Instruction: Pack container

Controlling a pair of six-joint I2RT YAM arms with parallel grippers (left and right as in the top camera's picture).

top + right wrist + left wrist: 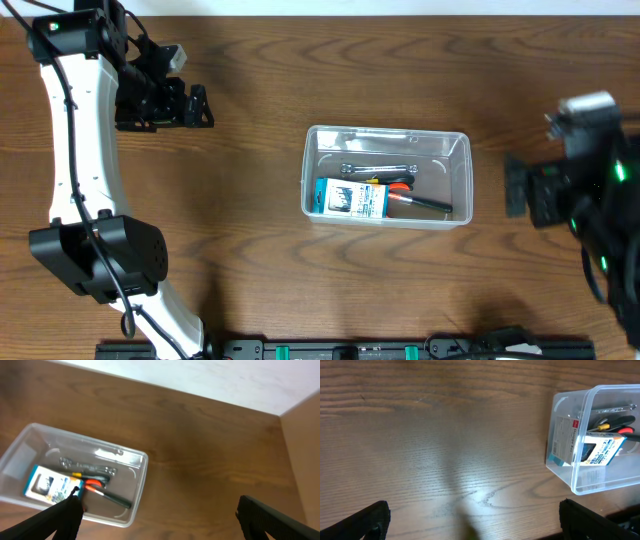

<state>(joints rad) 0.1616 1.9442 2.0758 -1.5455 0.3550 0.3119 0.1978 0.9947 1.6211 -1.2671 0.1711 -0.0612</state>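
Container [450, 150] sits at table [250, 260] centre, holding card pack [350, 198], wrench [378, 168] and orange-handled tool [400, 187]. The left gripper [192, 105] and right gripper [515, 186] are both spread wide, empty, well apart from it. Packing looks finished; the 2 arms should stay clear of the rim.

The dark, wood-grained table [250, 280] I work at fills the overhead view. From my right wrist, a pale surface [200, 375] lies beyond its far edge at 12 o'clock, with a tan panel [305, 460] at 3 o'clock. A soft sheen [470, 497] of light lies on the grain.
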